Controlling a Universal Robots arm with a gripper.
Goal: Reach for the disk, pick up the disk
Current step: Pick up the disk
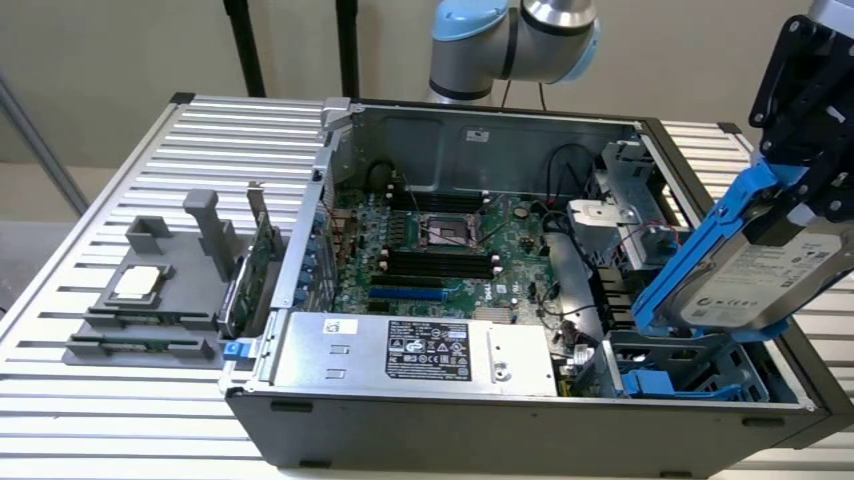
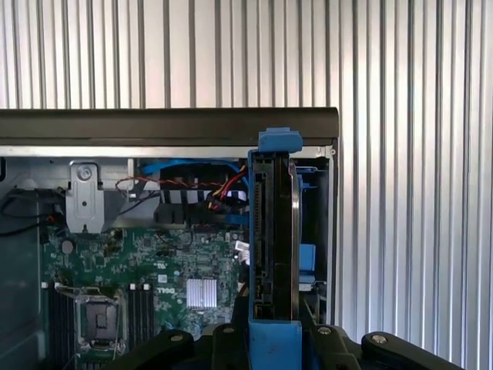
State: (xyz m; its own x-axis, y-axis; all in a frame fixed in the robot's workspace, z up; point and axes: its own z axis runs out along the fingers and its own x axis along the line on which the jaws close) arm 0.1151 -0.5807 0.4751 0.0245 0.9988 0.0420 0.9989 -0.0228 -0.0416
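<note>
The disk (image 2: 273,239) is seen edge-on in its blue carrier and is held upright by the gripper (image 2: 275,341). Behind the disk, an open computer case (image 2: 154,123) is seen. The green motherboard (image 2: 154,262) and its processor socket (image 2: 98,316) are shown beside the disk. Beyond the disk, a slatted metal table (image 2: 416,154) is seen.

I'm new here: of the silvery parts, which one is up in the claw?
The disk in blue rails, held above the case; the small chip and the power-supply box lie unheld.
</note>
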